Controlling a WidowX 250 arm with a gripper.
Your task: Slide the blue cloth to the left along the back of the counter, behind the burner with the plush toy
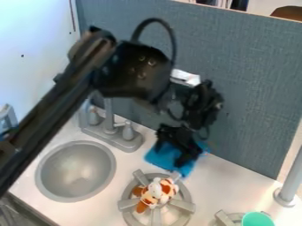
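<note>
Seemingly, your work on the blue cloth (158, 157) was unfinished, the black gripper (173, 155) hanging over it. The claw was spread.

From my station I saw a round grey sink (75, 172) just beside the faucet (110, 121), an orange-and-white plush toy (156, 192) on a stove burner (128, 205), a teal cup (258, 219), a grey post (290, 183) and a blue-grey partition (251, 84) behind.
</note>
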